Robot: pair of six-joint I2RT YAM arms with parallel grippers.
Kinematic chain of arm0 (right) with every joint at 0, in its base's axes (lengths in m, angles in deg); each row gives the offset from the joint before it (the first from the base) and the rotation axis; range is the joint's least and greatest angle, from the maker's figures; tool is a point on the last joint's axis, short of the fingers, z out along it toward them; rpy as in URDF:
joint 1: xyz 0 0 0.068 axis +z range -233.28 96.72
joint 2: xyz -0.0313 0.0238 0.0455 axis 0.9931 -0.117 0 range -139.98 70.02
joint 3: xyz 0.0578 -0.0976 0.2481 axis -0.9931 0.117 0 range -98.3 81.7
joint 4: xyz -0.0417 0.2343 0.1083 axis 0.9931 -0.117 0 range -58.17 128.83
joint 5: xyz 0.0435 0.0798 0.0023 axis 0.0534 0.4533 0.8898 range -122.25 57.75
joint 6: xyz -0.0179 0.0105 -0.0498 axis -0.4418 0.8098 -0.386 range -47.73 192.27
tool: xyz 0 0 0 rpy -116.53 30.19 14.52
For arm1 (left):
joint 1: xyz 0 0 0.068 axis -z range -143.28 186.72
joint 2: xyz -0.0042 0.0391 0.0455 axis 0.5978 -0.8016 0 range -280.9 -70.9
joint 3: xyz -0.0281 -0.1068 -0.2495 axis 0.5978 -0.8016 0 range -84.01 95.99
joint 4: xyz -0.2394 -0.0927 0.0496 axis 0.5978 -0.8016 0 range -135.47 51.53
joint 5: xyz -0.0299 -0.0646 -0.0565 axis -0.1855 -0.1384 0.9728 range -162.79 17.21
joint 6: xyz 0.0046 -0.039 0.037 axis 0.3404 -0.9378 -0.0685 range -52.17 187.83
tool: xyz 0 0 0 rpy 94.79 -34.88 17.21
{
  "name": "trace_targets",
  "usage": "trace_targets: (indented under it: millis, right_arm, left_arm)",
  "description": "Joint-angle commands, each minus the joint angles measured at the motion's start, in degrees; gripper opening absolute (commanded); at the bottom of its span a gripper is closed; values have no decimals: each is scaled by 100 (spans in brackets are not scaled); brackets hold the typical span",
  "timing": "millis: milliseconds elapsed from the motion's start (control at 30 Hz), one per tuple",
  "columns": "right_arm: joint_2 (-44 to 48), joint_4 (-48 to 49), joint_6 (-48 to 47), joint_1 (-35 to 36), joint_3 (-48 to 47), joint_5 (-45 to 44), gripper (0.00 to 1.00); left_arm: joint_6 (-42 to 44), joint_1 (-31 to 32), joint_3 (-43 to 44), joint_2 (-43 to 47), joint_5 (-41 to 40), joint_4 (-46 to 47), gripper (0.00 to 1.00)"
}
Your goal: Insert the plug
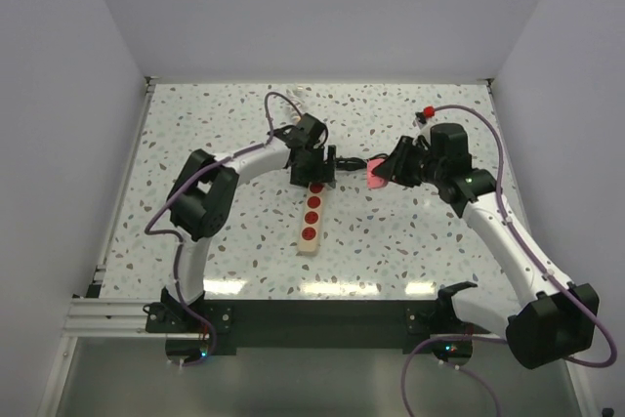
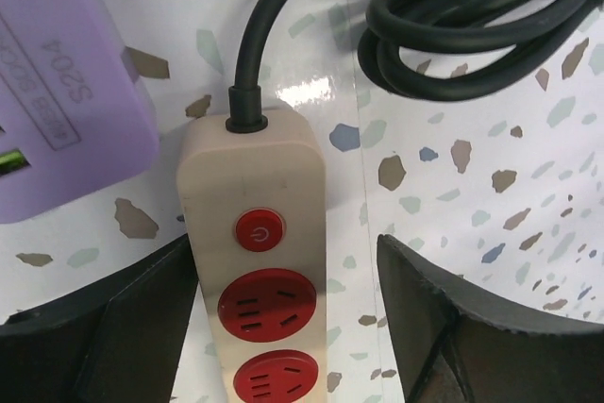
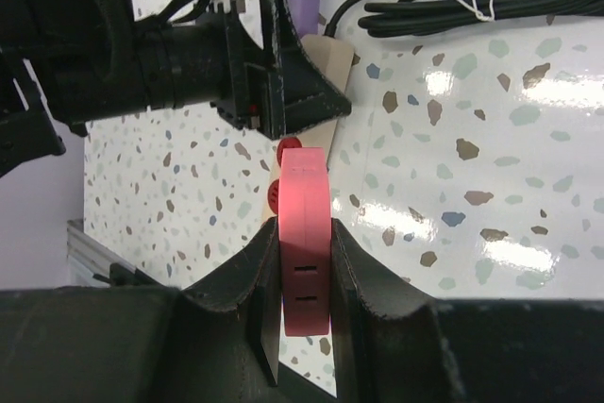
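A flat pink plastic plug (image 3: 303, 186) was seen pinched edge-on between the pressed-in fingers of the right gripper (image 3: 304, 233). Its long axis was carried straight out along the fingers, and its rounded end was pointed at the left gripper (image 2: 285, 271), just short of it. Those left jaws were spread either side of the switch end of a beige power strip with red sockets (image 2: 250, 186). The strip was laid lengthwise toward the arms' bases, with its black cable (image 2: 472, 16) coiled beyond.
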Motion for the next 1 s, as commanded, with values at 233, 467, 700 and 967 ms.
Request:
trace_targets:
  millis: [233, 467, 700, 967]
  right_arm:
    - [-298, -56, 14, 91, -728, -424, 0]
    - [-307, -214, -20, 91, -799, -503, 0]
    - [-316, -206, 14, 126, -693, -503, 0]
    - [-360, -161, 85, 170, -693, -530, 0]
  left_arm:
    - [-149, -46, -440, 831, 677, 172, 96]
    - [237, -353, -1132, 1622, 633, 321, 100]
    - [1134, -371, -2021, 2343, 1308, 418, 96]
    - [1634, -371, -2497, 2590, 2029, 155, 94]
